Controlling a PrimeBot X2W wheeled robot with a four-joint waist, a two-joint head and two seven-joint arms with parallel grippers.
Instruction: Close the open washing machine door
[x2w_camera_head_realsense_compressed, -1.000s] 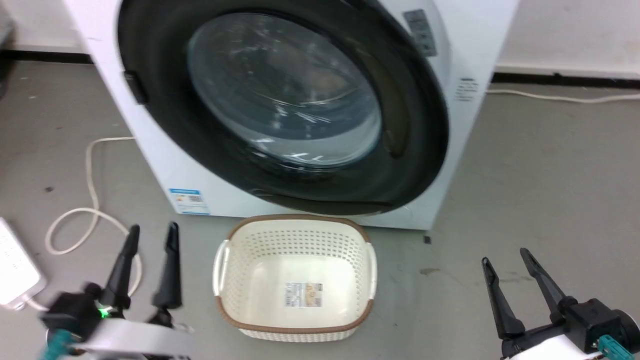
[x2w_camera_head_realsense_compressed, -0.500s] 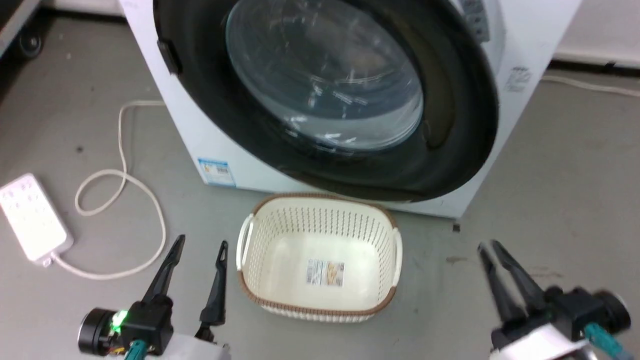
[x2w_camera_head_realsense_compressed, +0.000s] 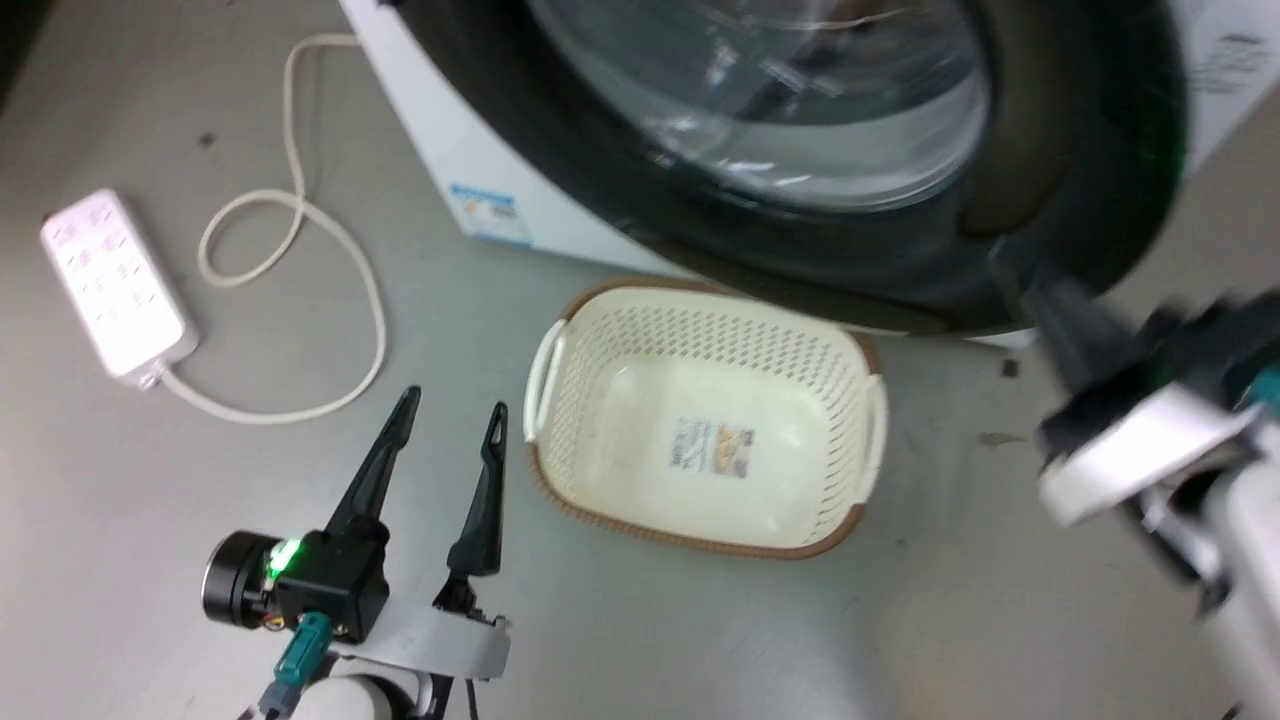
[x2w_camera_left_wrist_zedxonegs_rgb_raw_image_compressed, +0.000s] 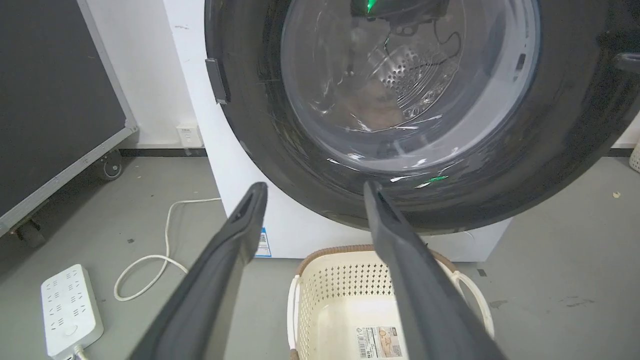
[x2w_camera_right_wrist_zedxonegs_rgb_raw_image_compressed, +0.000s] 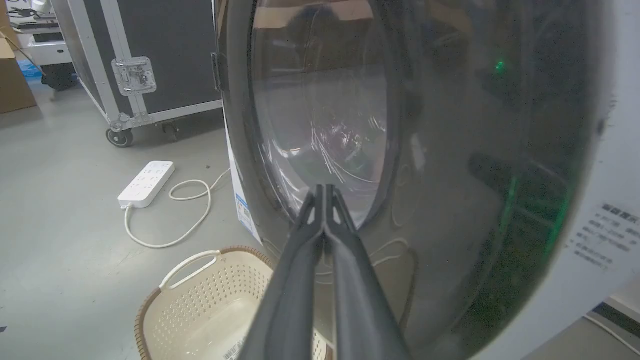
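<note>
- Pressed together, the jaws of the right gripper (x2w_camera_head_realsense_compressed: 1045, 300) appear blurred in the head view, up and right of the laundry basket (x2w_camera_head_realsense_compressed: 700, 292), by the lower rim of the washing machine door (x2w_camera_head_realsense_compressed: 1090, 150). Contact cannot be told. The left gripper (x2w_camera_head_realsense_compressed: 453, 402) is held just left of the basket, jaws spread and empty.
- In the left wrist view, the door (x2w_camera_left_wrist_zedxonegs_rgb_raw_image_compressed: 565, 125) is seen above and behind the basket (x2w_camera_left_wrist_zedxonegs_rgb_raw_image_compressed: 325, 252). The left gripper (x2w_camera_left_wrist_zedxonegs_rgb_raw_image_compressed: 316, 187) is held apart from it, its spread fingers framing the lower rim.
- In the right wrist view, the right gripper (x2w_camera_right_wrist_zedxonegs_rgb_raw_image_compressed: 325, 187) is shut to a single point, aimed at the edge of the glass above the basket (x2w_camera_right_wrist_zedxonegs_rgb_raw_image_compressed: 200, 300). The door (x2w_camera_right_wrist_zedxonegs_rgb_raw_image_compressed: 450, 150) stands ajar, swung out from the white front; it is not latched.
- The step in hand is judged to be the push. It is best made with the shut tips on the black rim, not on the glass, on the side away from the hinge. Pressure should be kept steady and square until the latch is felt to catch, with the arm kept above the basket.
</note>
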